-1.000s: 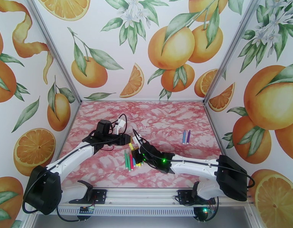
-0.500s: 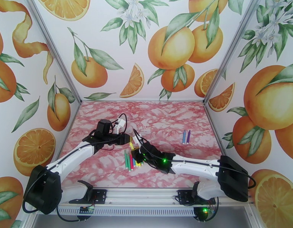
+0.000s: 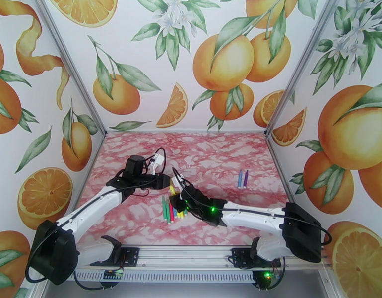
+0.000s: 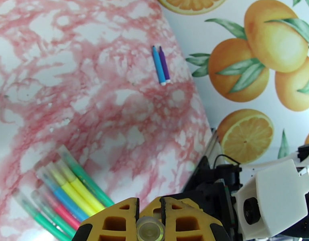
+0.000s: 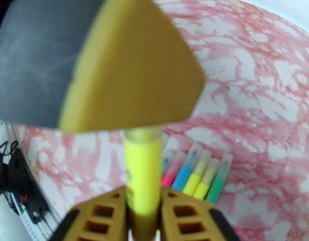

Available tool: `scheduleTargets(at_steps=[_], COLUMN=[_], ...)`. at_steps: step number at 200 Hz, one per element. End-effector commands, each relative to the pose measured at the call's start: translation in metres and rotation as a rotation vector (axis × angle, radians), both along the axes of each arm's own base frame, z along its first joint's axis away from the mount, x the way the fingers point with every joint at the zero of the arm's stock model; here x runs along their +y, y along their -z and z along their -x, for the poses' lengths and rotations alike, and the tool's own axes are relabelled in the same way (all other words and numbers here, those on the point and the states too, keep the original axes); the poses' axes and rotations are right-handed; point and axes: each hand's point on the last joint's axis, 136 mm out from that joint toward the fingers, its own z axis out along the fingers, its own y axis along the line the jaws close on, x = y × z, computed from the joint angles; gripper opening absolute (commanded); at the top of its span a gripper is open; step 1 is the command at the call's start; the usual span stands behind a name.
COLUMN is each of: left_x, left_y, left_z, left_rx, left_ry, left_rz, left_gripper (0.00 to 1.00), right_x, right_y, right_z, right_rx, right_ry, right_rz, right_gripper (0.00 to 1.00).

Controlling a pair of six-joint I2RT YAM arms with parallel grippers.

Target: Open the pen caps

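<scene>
At the middle of the desk [image 3: 216,155], the two tools meet end to end over one pen. The right tool [image 5: 143,207] is clenched around the barrel of a yellow pen [image 5: 142,165]. The left tool [image 4: 149,205] is clenched on that pen's pale far end, which is probably its cap. That pale end sits flush against the barrel, so this cap looks not yet pulled off.

Just beside the tools, on their near side, a neat row of pens [image 4: 70,189] lies on the desk. They are green, yellow, blue and pink-red, and each has a translucent end that seems to be a cap in place. Well apart, toward the right wall, a blue pen [image 4: 158,66] and a purple pen [image 4: 164,64] lie side by side, touching.

Judging by this, most of the job remains.

Most of the held pen's end piece is hidden behind the left tool's large, blurred finger in the right wrist view. The blue and purple pens look already uncapped.
</scene>
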Motion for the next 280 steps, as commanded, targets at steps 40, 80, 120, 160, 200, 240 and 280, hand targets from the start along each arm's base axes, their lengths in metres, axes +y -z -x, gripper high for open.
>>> scheduleTargets(at_steps=[40, 80, 120, 160, 200, 240, 280], left_x=[-0.004, 0.001, 0.006, 0.013, 0.023, 0.032, 0.035], left_y=[-0.032, -0.037, -0.043, -0.048, -0.05, -0.049, -0.049], left_z=[0.001, -0.003, -0.016, -0.034, -0.047, -0.055, -0.059], left_rx=[-0.065, -0.086, -0.093, -0.077, -0.067, -0.049, -0.038], left_ry=[0.013, -0.025, -0.088, -0.156, -0.208, -0.25, -0.256], left_rz=[0.041, 0.02, 0.004, 0.019, 0.046, 0.061, 0.075], left_gripper=[0.0, 0.0, 0.0, 0.0, 0.0, 0.0, 0.0], right_x=[0.001, -0.007, -0.019, -0.033, -0.046, -0.054, -0.059], right_y=[0.0, 0.009, 0.02, 0.026, 0.028, 0.03, 0.031], right_z=[0.0, 0.006, 0.013, 0.021, 0.026, 0.028, 0.026], right_rx=[-0.011, -0.002, 0.002, -0.004, -0.021, -0.035, -0.043], right_ry=[0.0, -0.008, -0.016, -0.02, -0.018, -0.016, 0.003], right_rz=[-0.003, 0.008, 0.015, 0.014, 0.017, 0.026, 0.03], right_gripper=[0.1, 0.0, 0.0, 0.0, 0.0, 0.0, 0.0])
